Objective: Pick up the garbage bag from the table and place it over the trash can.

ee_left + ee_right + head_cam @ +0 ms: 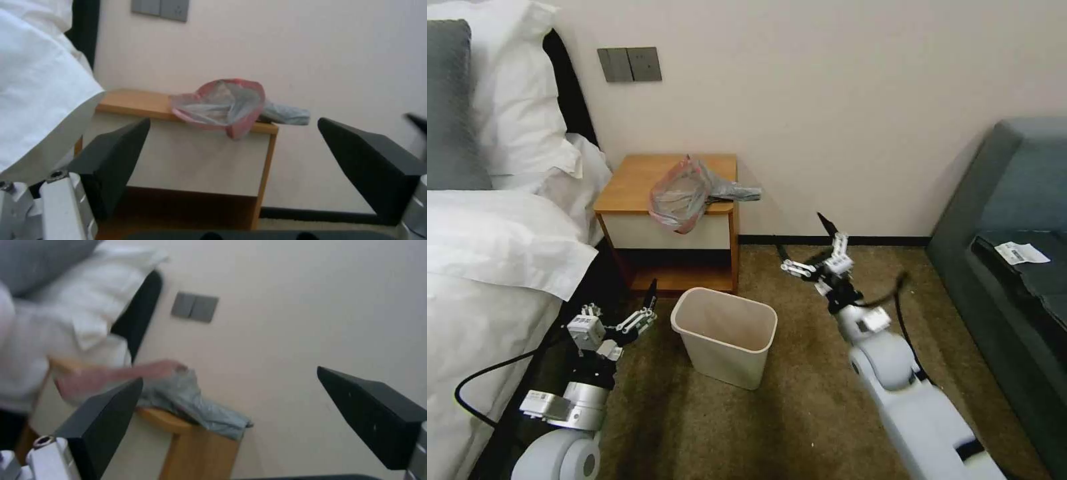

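Note:
The garbage bag (684, 193) lies crumpled on the table (627, 183), grey plastic with a pink-red rim. Part of it hangs over the white drawer front and a grey tail trails off the right edge. The cream trash can (725, 333) stands upright and unlined on the carpet in front of the table. My left gripper (620, 308) is open, low beside the can's left side. My right gripper (804, 241) is open, raised to the right of the table, well short of the bag. The left wrist view faces the bag (222, 103) between open fingers (111, 160). The right wrist view shows the bag's tail (195, 403).
A bed with white bedding (487, 267) lies close along the left, and its sheet overhangs near my left arm. A grey sofa (1014, 220) stands at the right. A wall with a switch plate (629, 65) backs the table. Open carpet lies between the can and the sofa.

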Controlling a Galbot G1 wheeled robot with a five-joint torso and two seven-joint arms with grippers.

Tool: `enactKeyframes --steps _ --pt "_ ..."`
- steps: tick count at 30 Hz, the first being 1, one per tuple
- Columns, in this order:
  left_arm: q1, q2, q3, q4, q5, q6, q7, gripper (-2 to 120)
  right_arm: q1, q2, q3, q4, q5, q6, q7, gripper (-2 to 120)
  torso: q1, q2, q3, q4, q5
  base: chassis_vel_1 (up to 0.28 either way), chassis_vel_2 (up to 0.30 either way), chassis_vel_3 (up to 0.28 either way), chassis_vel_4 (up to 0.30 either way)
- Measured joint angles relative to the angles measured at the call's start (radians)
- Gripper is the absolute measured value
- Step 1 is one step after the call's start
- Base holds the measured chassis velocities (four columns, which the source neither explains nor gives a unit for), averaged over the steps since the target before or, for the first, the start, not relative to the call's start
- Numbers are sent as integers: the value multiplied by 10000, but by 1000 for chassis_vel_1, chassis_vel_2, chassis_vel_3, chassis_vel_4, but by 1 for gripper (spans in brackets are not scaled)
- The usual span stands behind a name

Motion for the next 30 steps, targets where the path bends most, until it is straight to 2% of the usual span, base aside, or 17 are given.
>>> enactKeyframes --steps 3,4,7,12,13,15,17,20,30 --pt "-132 -39 1 82 0 34 -137 95 1653 -303 -869 -1241 -1571 -51 144 100 1 0 1 1 0 0 0 0 0" --pt "-132 -39 1 82 0 34 -137 95 1653 -303 -869 -1241 -1571 -51 144 100 1 0 1 1 0 0 0 0 0" --pt "-297 -34 57 249 1 52 -185 95 3062 -512 -1713 -2322 -2911 -29 -44 100 1 0 0 -1 -3 0 0 0 0" --pt "-518 -61 198 395 -37 116 -304 95 4553 -303 -2693 -3602 -4270 -23 -573 100 1 0 1 0 -1 0 0 0 0" --pt "-518 -61 198 395 -37 116 -304 95 4553 -303 -2693 -3602 -4270 -23 -573 100 1 0 1 0 -1 0 0 0 0" --pt "-558 -105 235 402 -58 129 -331 95 5375 87 -2751 -4484 -5578 277 -1009 100 1 0 0 2 -2 0 0 0 0" --pt "-542 -118 230 401 -62 130 -332 95 5666 235 -2759 -4817 -6025 313 -1060 100 1 0 0 2 -2 0 0 0 0" --pt "-437 -136 151 402 -63 120 -331 95 6029 435 -2774 -5119 -6616 -93 -1216 100 1 0 0 1 -2 0 0 0 0" --pt "-332 -171 95 385 -66 76 -331 95 6285 756 -2666 -5800 -6980 -387 -1394 100 1 0 -1 -1 0 0 0 0 0"
